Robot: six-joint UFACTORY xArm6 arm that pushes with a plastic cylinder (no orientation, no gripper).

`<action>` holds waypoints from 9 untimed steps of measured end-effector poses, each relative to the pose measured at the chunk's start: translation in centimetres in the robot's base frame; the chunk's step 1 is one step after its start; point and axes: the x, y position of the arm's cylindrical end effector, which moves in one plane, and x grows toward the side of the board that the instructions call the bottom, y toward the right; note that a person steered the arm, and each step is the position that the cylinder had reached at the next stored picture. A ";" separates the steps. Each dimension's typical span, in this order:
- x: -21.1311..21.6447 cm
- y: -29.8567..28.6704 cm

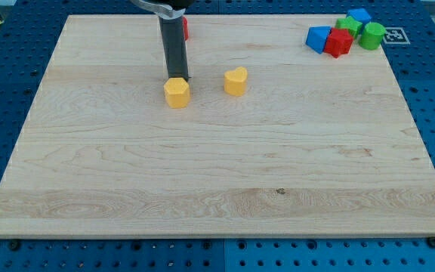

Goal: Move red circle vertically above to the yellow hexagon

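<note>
My tip (pixel 183 78) sits at the upper edge of the yellow hexagon (pixel 177 93), touching it or very nearly so, toward the view's upper left of the bench (pixel 217 174). The rod rises straight up from there to the top of the view. There is no tool with jaws here, only the plain rod, so nothing opens, closes or grips.

The red circle (pixel 185 29) shows as a thin red sliver just right of the rod, near the bench's top edge; most of it is hidden behind the rod, so its shape cannot really be made out. It lies above the hexagon in the view, well apart from it.

Yellow blocks number two: the hexagon and a yellow heart (pixel 236 81) near it to the right.

In the top right corner a cluster of five: a blue block (pixel 318 38), a red block (pixel 338 42), a green block (pixel 347 26), another blue block (pixel 359 16) and a green ring-like block (pixel 372 35), packed close together.
</note>
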 end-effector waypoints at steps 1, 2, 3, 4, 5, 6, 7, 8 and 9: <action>-0.1 -4.7; -2.6 -8.1; -8.4 -9.1; -13.7 -10.0; -17.9 -9.4; -17.9 -7.7; -17.9 -3.5; -17.8 -3.1; -17.6 -2.6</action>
